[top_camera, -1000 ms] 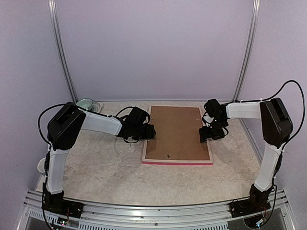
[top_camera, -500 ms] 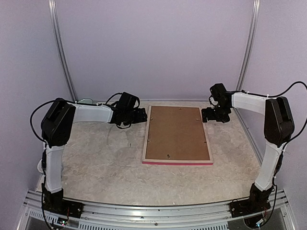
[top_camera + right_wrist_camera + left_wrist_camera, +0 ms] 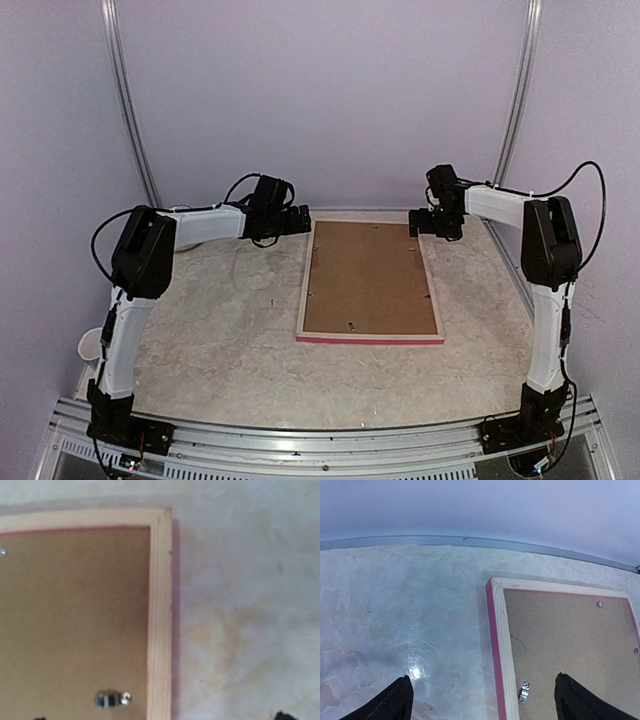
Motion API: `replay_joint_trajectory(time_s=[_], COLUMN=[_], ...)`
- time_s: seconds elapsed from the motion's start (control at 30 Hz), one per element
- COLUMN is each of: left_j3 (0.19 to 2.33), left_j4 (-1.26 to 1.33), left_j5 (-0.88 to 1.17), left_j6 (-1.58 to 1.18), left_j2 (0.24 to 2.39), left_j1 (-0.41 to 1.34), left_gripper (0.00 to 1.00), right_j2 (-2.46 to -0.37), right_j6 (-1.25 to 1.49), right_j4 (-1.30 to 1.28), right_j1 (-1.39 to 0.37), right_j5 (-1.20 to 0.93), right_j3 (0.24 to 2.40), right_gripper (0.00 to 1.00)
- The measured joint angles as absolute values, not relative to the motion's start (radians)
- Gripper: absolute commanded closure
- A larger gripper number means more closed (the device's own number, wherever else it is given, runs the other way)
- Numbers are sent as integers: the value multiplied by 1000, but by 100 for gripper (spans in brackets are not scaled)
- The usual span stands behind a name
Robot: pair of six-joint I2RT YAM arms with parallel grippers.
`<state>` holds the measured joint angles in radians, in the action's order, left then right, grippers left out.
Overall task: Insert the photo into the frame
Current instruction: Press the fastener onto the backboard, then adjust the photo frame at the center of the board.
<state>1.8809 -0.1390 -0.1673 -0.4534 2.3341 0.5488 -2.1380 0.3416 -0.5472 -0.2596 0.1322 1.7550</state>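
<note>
Rising from their bases at the near edge of the bench (image 3: pixel 220 340), both arms stretch toward the far side. Between them, about the middle of the bench, the frame (image 3: pixel 303 300) lies flat with its pale wood face up. A strip of bright pink shows along its nearest edge. A plain brown backing board (image 3: pixel 368 280) fills the opening inside the rails, and a small metal fitting sits near its near end. The left wrist view shows a silver turn clip (image 3: pixel 523 692) on the board just inside the left rail. The right wrist view shows another clip (image 3: pixel 112 698) just inside the right rail. The left hand (image 3: pixel 298 219) hovers by the far left corner of the frame. Its fingertips (image 3: pixel 395 702) are spread wide, with nothing between them, one over bare bench and the other over the board. The right hand (image 3: pixel 418 222) hangs by the far right corner, also wide and holding nothing. Only the very tips of its fingers (image 3: pixel 285 716) show at the bottom of its own view. Beyond both hands a pale lilac wall (image 3: pixel 320 100) closes off the bench.
</note>
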Motion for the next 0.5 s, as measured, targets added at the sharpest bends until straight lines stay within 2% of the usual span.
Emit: replay_joint_trajectory(time_s=[0.23,0.5], left_j3=[1886,1851], left_j4=[-157,-116], left_j5=[-95,-29], left_j6=[-445,-456], left_j2=[2414,2418], left_j1=[540,547], left_gripper=[15,16], right_j2=[-2213,-2256], right_j6=[356,381], right_j4=[-501,-409], right_j1=[-226,-170], right_j5=[38,-122], right_j3=[1764,1766], right_gripper=[4,10])
